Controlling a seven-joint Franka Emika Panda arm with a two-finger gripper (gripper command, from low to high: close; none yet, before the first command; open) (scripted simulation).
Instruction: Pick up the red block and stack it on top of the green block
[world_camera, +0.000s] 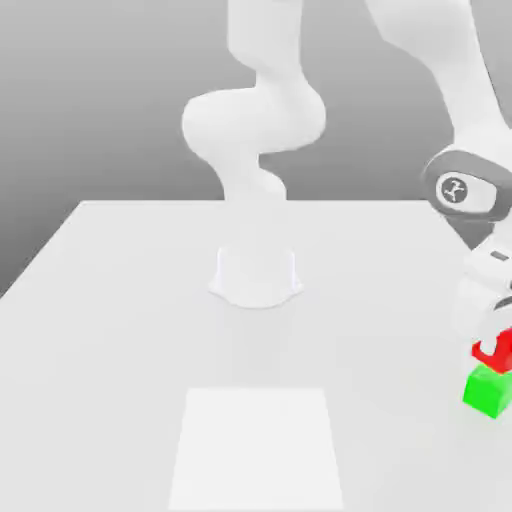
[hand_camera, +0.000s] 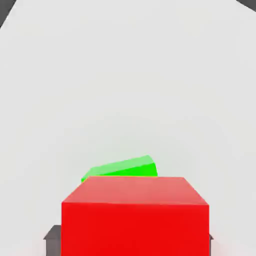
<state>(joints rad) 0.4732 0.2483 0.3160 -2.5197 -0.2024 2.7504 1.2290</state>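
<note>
The red block (world_camera: 497, 349) is between the fingers of my gripper (world_camera: 496, 340) at the exterior view's far right. Directly under it stands the green block (world_camera: 487, 389); there is a clear gap between them. In the hand view the red block (hand_camera: 135, 217) sits close in front, with a dark fingertip (hand_camera: 52, 234) flush against each side, so my gripper (hand_camera: 134, 236) is shut on it. Behind it a strip of the green block (hand_camera: 122, 168) shows, turned slightly relative to the red one. Most of the green block is hidden in that view.
The arm's white base (world_camera: 255, 275) stands mid-table, well to the exterior view's left of the blocks. A paler square patch (world_camera: 258, 445) lies flat on the white table (world_camera: 110, 330) near the front. The blocks are at the picture's right border.
</note>
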